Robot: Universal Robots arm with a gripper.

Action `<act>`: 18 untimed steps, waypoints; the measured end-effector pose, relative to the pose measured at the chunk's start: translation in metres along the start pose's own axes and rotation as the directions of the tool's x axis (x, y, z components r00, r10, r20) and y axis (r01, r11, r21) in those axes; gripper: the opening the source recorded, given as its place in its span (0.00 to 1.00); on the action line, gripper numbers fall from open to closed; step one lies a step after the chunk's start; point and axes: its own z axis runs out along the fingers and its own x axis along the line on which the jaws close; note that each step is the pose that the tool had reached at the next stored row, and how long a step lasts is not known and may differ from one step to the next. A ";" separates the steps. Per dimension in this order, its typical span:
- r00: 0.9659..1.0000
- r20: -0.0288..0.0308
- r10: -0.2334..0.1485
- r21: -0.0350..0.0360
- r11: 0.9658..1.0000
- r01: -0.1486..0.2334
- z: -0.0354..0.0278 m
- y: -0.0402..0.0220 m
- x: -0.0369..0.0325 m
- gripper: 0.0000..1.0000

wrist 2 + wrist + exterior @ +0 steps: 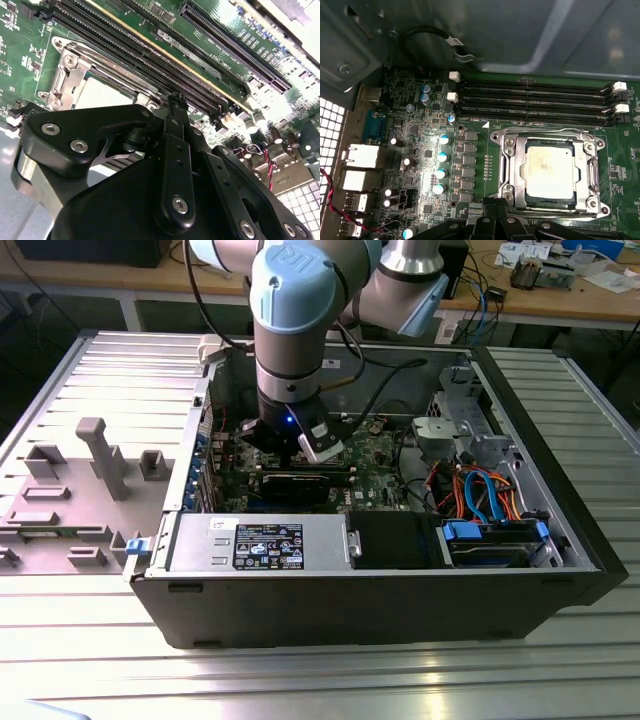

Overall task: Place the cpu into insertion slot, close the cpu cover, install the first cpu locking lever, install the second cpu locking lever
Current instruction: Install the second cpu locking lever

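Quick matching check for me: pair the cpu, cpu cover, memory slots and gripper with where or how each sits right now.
1. cpu
2. cpu cover
3. memory slots
4. gripper

A. long, black, beside the socket
B. low over the board at the socket's edge
C. silver frame lying flat around the chip
D. seated in the socket, grey top showing

Pairs: 1-D, 2-C, 3-A, 4-B

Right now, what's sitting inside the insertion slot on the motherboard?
The cpu sits inside the insertion slot, dull silver top showing through the window of the cpu cover, which lies closed around it. The pin field beneath is hidden by the chip.
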 end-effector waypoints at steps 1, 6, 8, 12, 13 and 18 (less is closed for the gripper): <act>1.000 0.000 0.000 -0.001 1.000 0.000 0.0002 0.0001 0.0010 0.11; 1.000 0.000 0.000 -0.004 1.000 0.000 0.0029 0.0026 0.0020 0.11; 1.000 0.000 0.000 -0.003 1.000 0.000 0.0032 0.0034 0.0019 0.11; 1.000 0.000 0.000 -0.002 1.000 0.000 0.0030 0.0024 0.0020 0.11; 1.000 -0.001 0.000 -0.003 1.000 0.000 0.0011 0.0028 0.0019 0.11; 1.000 -0.010 0.002 -0.003 1.000 -0.002 -0.0091 0.0049 0.0020 0.11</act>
